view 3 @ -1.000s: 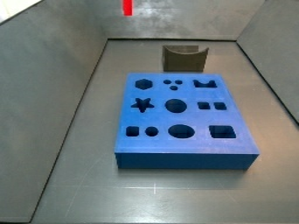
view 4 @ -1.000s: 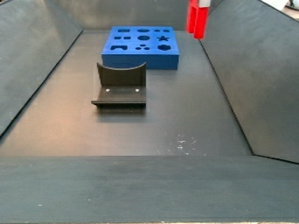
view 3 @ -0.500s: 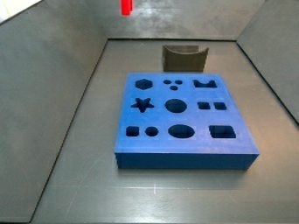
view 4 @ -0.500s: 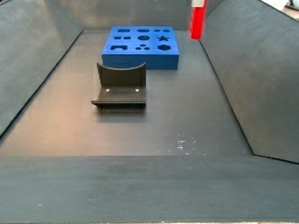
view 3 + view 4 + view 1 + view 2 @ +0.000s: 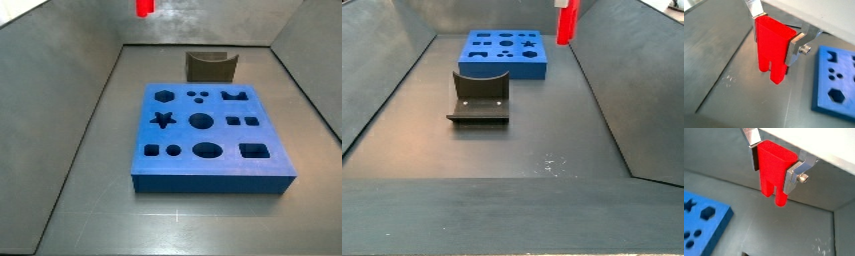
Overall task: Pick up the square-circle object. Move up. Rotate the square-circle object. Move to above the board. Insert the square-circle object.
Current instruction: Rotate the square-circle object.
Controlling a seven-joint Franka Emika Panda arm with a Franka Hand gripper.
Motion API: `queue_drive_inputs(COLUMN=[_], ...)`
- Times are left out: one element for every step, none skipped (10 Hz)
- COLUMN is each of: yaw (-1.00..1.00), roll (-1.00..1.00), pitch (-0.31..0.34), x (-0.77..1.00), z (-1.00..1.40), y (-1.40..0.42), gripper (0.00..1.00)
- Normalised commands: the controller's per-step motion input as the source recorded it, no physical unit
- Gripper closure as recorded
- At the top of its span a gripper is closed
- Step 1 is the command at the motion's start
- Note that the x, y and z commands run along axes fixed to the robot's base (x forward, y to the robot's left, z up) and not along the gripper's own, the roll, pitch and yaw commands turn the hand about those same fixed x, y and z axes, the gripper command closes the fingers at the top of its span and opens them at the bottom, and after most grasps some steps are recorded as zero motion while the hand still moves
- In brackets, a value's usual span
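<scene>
The square-circle object [image 5: 772, 47] is a bright red block with two legs pointing down; it also shows in the other wrist view [image 5: 773, 170]. My gripper [image 5: 774, 36] is shut on it, silver fingers [image 5: 796, 47] on both sides, also seen in a wrist view [image 5: 775, 160]. In both side views only the red block shows, high in the air: at the frame edge [image 5: 143, 7] and off the board's side [image 5: 568, 20]. The blue board [image 5: 210, 136] lies flat on the floor with dark shaped holes, also in a side view [image 5: 508, 52] and in both wrist views [image 5: 836, 82] [image 5: 701, 225].
The dark fixture [image 5: 480, 96] stands on the floor beside the board, also seen behind it in a side view [image 5: 210, 66]. Grey sloped walls [image 5: 67, 70] enclose the grey floor [image 5: 489, 150].
The red block has turned in both side views, staying at the frame's upper edge. The board and fixture have not moved.
</scene>
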Motion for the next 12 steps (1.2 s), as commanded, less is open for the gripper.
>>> queue_drive_inputs(yaw=[-1.00, -1.00, -1.00, -1.00, -1.00, -1.00, -1.00, -1.00, -1.00, -1.00, -1.00, -1.00], roll=[-0.01, -0.01, -0.01, -0.01, -0.01, -0.01, -0.01, -0.01, -0.01, -0.02, -0.02, -0.03], pitch=[0.008, 0.008, 0.009, 0.009, 0.010, 0.011, 0.012, 0.014, 0.015, 0.018, 0.019, 0.026], x=[0.00, 0.00, 0.00, 0.00, 0.00, 0.00, 0.00, 0.00, 0.00, 0.00, 0.00, 0.00], z=[0.00, 0.00, 0.00, 0.00, 0.00, 0.00, 0.00, 0.00, 0.00, 0.00, 0.00, 0.00], y=[0.00, 0.00, 0.00, 0.01, 0.01, 0.01, 0.01, 0.01, 0.01, 0.01, 0.01, 0.01], gripper=[1.00, 1.00, 1.00, 1.00, 1.00, 1.00, 1.00, 1.00, 1.00, 1.00, 1.00, 1.00])
